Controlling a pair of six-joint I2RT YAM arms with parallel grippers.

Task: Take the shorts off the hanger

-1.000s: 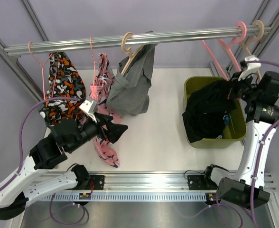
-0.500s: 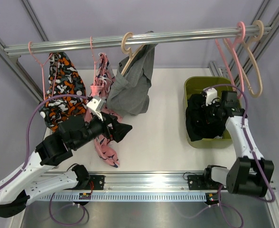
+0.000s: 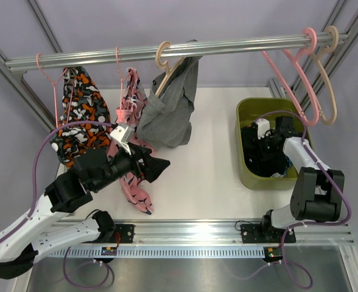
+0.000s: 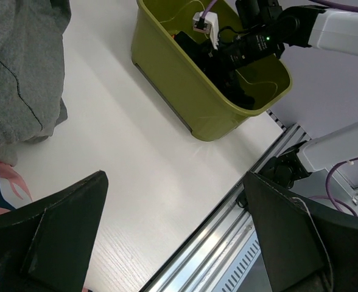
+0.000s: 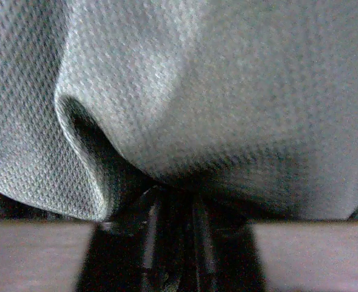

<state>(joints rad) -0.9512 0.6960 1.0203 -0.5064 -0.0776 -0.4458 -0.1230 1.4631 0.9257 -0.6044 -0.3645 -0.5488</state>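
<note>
Here, the black shorts (image 3: 265, 159) lie in the green bin (image 3: 246, 109), with the right gripper (image 3: 263, 141) pushed down into them.
Cloth fills its camera, so whether its jaws grip the fabric cannot be told. The left gripper (image 3: 159, 165) gapes fully wide, holding nothing, near the grey shorts (image 3: 167, 115) draped on a hanger (image 3: 165, 58) on the rail (image 3: 228, 45); the patterned shorts (image 3: 78, 115) hang at far left.
</note>
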